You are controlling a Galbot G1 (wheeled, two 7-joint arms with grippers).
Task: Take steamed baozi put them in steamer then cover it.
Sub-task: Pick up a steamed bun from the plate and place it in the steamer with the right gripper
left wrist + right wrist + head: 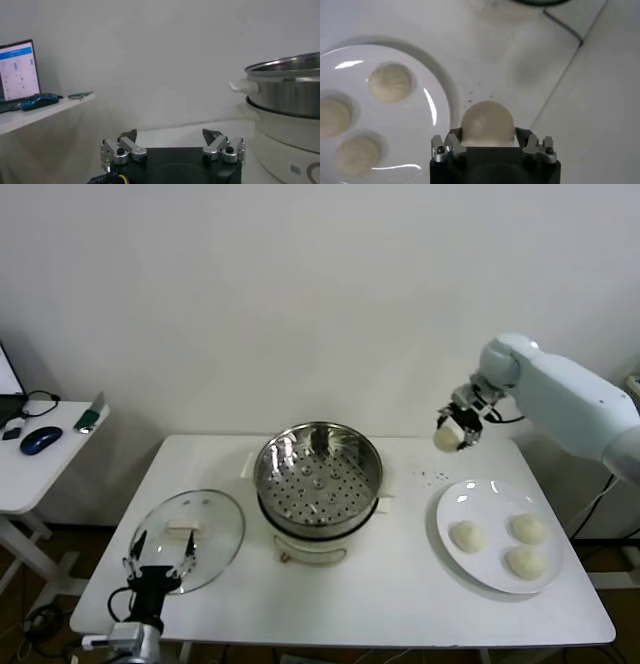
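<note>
Right gripper (451, 431) pinches one baozi (445, 438) in the air at two o'clock from the steamer (318, 476); left gripper (158, 562) hovers spread beside the cover (190, 538).

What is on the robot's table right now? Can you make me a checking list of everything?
Surface: white table, a few dark specks near the plate.
Job's things: steamer open and empty at the middle; glass cover lying flat to the steamer's left; three baozi on the white plate; a fourth baozi held in the air.
Clutter: nothing seen.
Grippers: right gripper shut on the baozi, raised above the table behind the plate; left gripper open, raised at the cover's near edge.
Cables: dark cables by the floor at both sides.
Surroundings: white wall; side desk with laptop, mouse.
</note>
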